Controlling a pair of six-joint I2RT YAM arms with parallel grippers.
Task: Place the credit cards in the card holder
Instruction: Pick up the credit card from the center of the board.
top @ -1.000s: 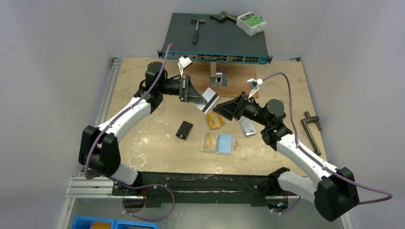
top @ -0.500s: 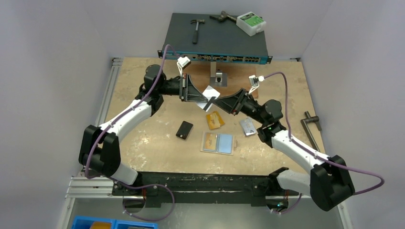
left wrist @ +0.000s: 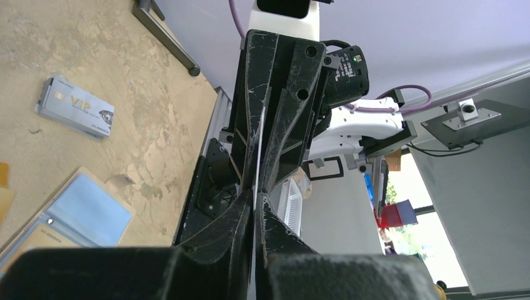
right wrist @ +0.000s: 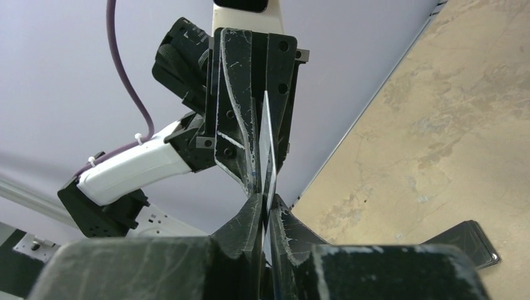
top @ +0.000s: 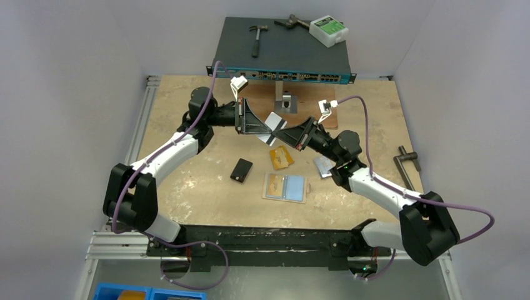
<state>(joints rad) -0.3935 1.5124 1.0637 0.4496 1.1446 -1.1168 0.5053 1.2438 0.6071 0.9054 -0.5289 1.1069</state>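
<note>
A silver-grey credit card (top: 273, 122) hangs in the air above the table's middle back, pinched from both sides. My left gripper (top: 265, 129) is shut on one end and my right gripper (top: 279, 135) is shut on the other, tip to tip. The left wrist view shows the card edge-on (left wrist: 257, 156) running from my left gripper (left wrist: 255, 201) into the right one's fingers (left wrist: 281, 106). In the right wrist view it (right wrist: 267, 140) sits in my right gripper (right wrist: 265, 203). The card holder (top: 285, 187) lies open. An orange-yellow card (top: 281, 156), a black card (top: 241, 169) and a silver-grey card (top: 323, 165) lie around it.
A network switch (top: 281, 53) stands at the back with a hammer (top: 257, 37), pliers (top: 292, 22) and a white box (top: 329, 29) on it. A metal bracket (top: 286, 100) is in front of it. A dark metal handle (top: 409, 165) lies at the right edge.
My right gripper has moved left to the card held by the left gripper, and its jaws have shut on the card's free end. The left arm has barely moved.
</note>
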